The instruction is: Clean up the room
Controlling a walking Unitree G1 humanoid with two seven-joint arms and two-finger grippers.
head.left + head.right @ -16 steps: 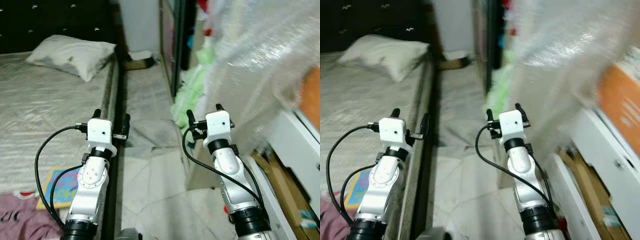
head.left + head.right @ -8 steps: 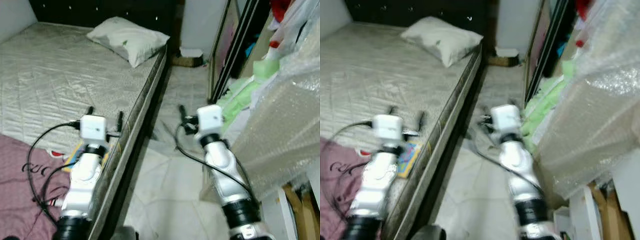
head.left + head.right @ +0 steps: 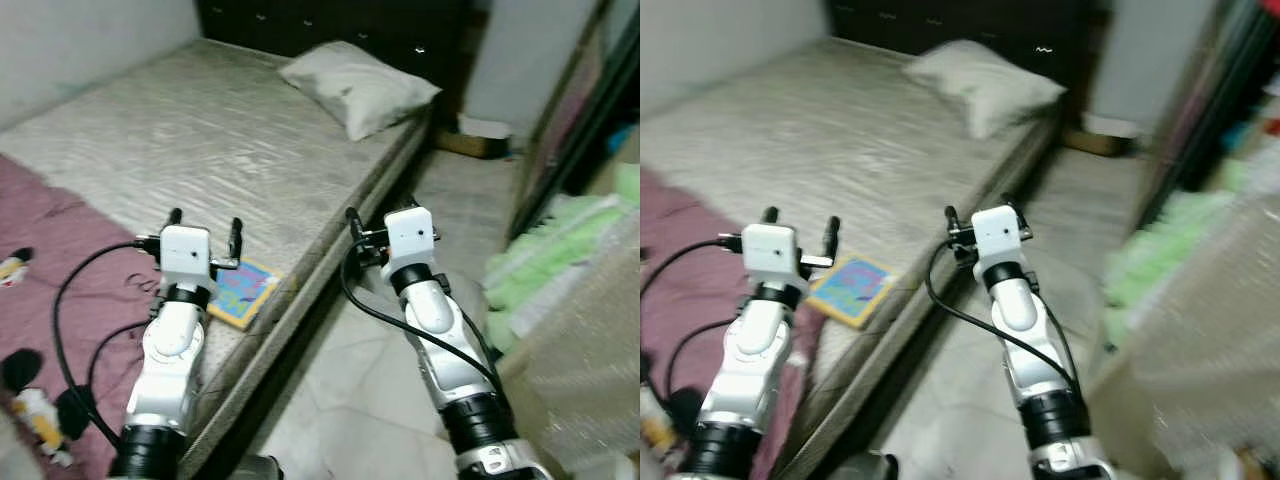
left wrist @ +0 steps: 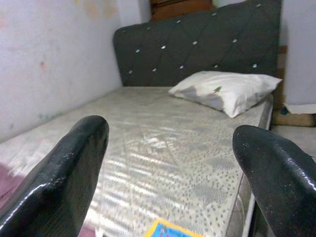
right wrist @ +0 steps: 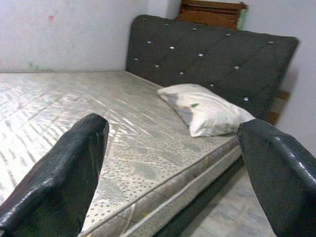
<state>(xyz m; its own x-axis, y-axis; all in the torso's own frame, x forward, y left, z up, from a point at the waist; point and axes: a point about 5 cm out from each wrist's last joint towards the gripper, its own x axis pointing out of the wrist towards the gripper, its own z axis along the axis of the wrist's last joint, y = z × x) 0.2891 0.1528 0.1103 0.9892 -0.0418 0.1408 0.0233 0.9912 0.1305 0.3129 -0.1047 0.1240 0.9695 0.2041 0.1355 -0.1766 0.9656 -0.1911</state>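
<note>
A grey mattress (image 3: 200,140) with a white pillow (image 3: 360,85) lies ahead on my left, under a dark tufted headboard (image 4: 197,44). A colourful book (image 3: 243,290) rests near the mattress edge, beside a maroon blanket (image 3: 60,250). Cartoon figures are printed on that blanket at the lower left. My left gripper (image 3: 206,222) hangs open over the bed just short of the book, holding nothing. Over the bed's edge my right gripper (image 3: 980,212) is open and empty too. The wrist views look along the mattress to the pillow (image 5: 207,108).
A tiled aisle (image 3: 370,390) runs between the bed and the wardrobe on the right. Green bags (image 3: 555,265) and a bubble-wrapped package (image 3: 590,350) crowd the right side. A low cardboard box (image 3: 475,140) sits on the floor past the pillow.
The whole picture has swung left, so the camera has turned toward the bed. More of the blanket, with its printed figures, has come into view. Both arms keep the same raised pose.
</note>
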